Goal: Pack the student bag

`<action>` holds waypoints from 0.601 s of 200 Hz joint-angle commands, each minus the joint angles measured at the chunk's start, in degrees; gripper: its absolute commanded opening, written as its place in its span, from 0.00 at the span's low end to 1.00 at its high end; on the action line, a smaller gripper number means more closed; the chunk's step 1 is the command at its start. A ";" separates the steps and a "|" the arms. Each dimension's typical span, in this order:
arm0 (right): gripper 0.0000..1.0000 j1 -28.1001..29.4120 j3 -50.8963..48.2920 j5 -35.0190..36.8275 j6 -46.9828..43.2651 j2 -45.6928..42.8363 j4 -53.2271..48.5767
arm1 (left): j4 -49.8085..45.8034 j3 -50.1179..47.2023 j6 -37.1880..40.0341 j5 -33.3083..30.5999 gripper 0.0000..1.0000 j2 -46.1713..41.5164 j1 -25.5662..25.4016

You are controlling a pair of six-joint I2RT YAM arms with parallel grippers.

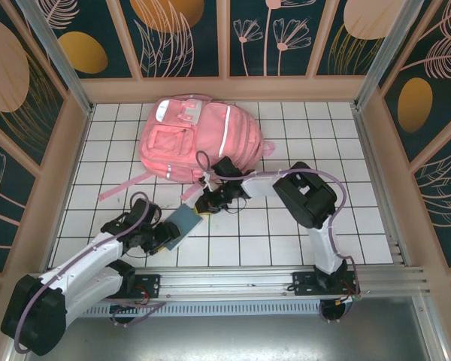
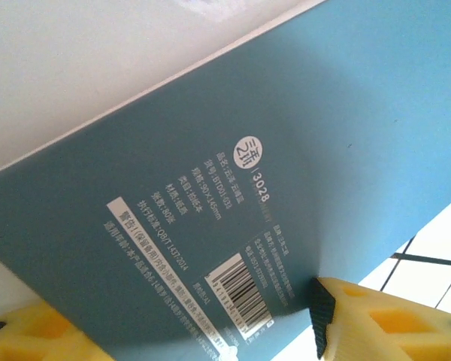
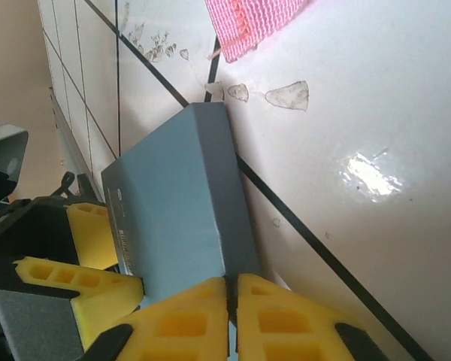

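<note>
The student bag (image 1: pixel 199 139), a big pink backpack with white stripes, lies flat at the back of the tiled table (image 1: pixel 286 233). In front of it a teal notebook (image 1: pixel 184 219) lies on the table. My left gripper (image 1: pixel 165 232) is partly open at the teal notebook (image 2: pixel 233 180), whose barcoded cover runs between the yellow fingers (image 2: pixel 383 316). My right gripper (image 1: pixel 207 201) is at the book's far corner. In the right wrist view its jaws (image 3: pixel 231 301) are shut, tips against the teal notebook (image 3: pixel 180 218) edge; I cannot tell if they pinch it.
A loose pink strap (image 3: pixel 248 22) of the bag lies on the tiles just beyond the notebook; another strap (image 1: pixel 124 186) trails to the left of the bag. Wooden walls (image 1: pixel 68 150) ring the table. Open tiles (image 1: pixel 346 150) lie to the right of the bag.
</note>
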 commanded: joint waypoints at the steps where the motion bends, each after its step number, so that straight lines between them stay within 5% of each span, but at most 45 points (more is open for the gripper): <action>1: 0.02 5.25 -3.30 -12.21 1.61 -3.93 3.12 | 17.35 0.18 2.73 5.77 0.63 0.00 -1.47; 114: 0.00 -4.19 -15.81 -6.61 -0.78 -19.04 -0.91 | -1.71 12.17 8.08 -9.78 0.73 2.58 -1.47; 120: 0.07 -4.16 -15.64 -5.18 -1.65 -19.18 -2.21 | -1.57 12.10 8.29 -10.15 0.73 2.85 -1.47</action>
